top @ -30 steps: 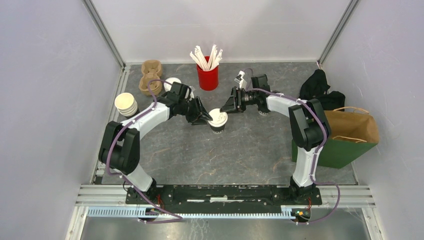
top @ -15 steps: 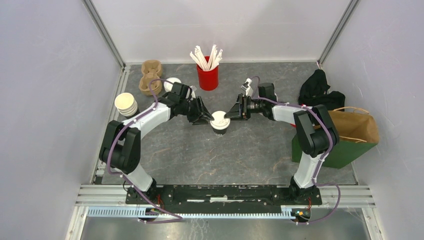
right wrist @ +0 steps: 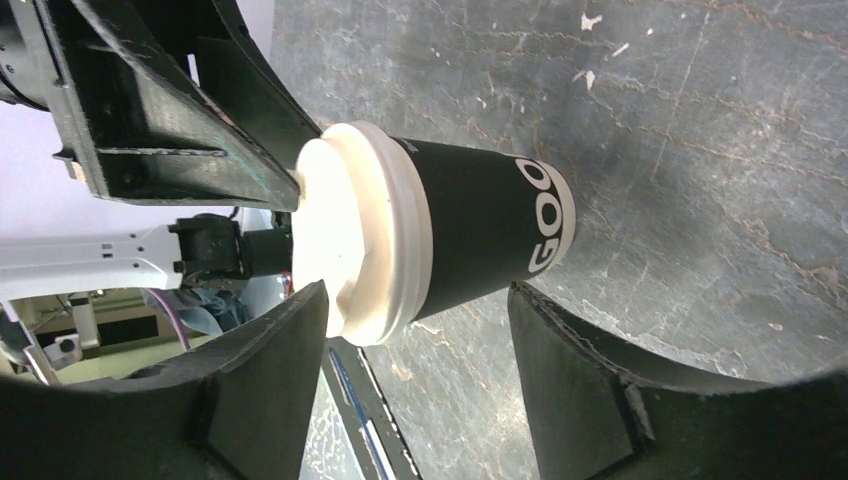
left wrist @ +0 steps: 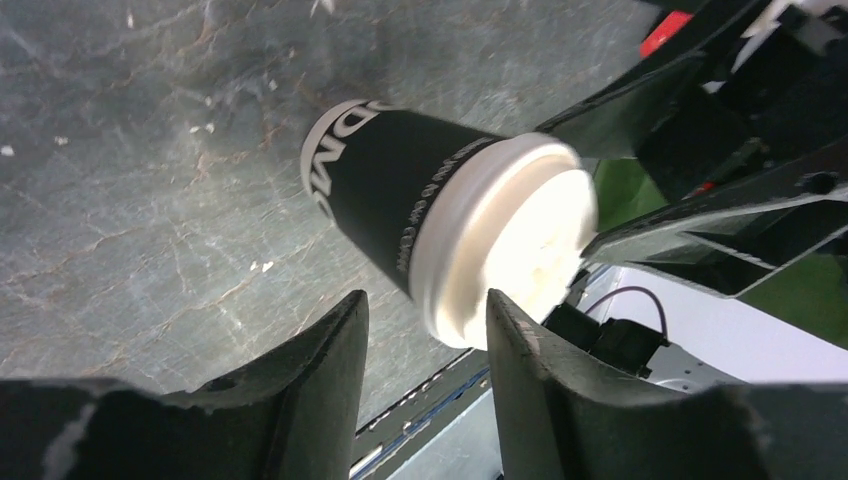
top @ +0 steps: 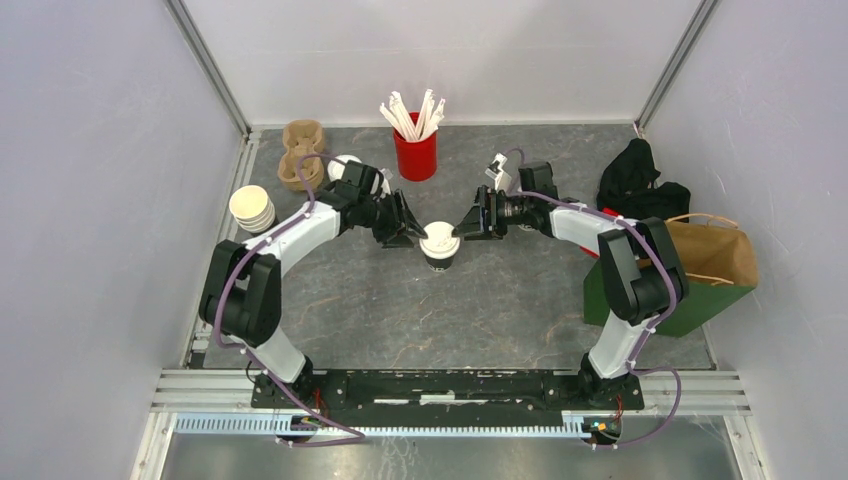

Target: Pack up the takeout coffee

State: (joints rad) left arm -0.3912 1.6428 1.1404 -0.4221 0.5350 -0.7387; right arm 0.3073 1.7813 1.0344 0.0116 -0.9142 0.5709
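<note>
Takeout coffee cup stands upright on the table, axis vertical, between both pincers: right gripper, jaws released wide, looks nearer, at its lid; left gripper, also unclenched, just beside.

High fixed view down over the table — two close wrist views, opposite sides, same lidded cup
</note>
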